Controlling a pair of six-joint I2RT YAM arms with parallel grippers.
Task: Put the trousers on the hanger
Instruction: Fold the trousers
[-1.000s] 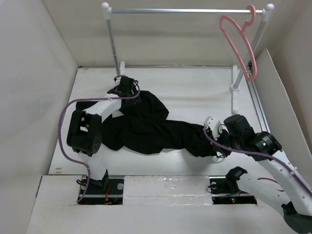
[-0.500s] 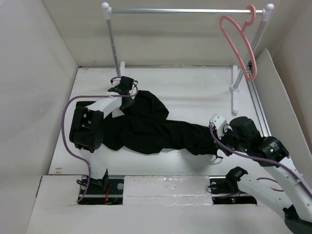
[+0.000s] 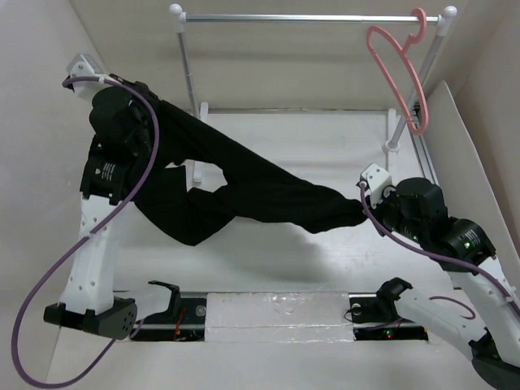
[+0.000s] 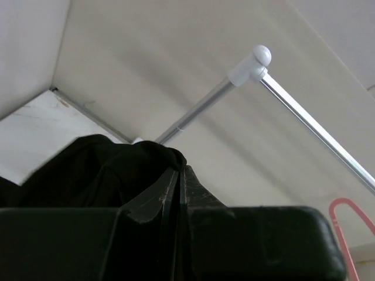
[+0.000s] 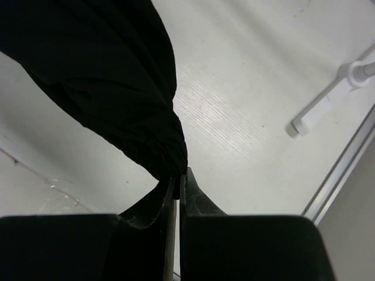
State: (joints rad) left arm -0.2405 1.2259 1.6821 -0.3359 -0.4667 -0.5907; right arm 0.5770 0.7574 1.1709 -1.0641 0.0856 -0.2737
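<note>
Gripping the trousers [image 3: 252,191] at both ends: squeezing a bunched fold of black cloth tight with the left pincer [image 4: 177,171], and squeezing another bunch tight with the right pincer [image 5: 179,174], keeping only fabric between the nearly meeting fingers of each. Holding the garment stretched in a sagging band, running from the left pincer, raised high over the desk [image 3: 325,134], down and across to the right pincer, sitting lower. Letting a loose loop of cloth droop below the left pincer, reaching near or onto the desk; impossible to tell which. Leaving the hanger [image 3: 398,69] hooked on the rail [image 3: 309,18], far beyond the right pincer and well apart from the trousers. Showing, in the left wrist view, the rail running down and to the right past the left pincer, with 1 pink corner of the hanger peeking in at the lower right. Showing, in the right wrist view, 1 white foot of the rail stand lying on the desk, ahead and to the right of the right pincer.
</note>
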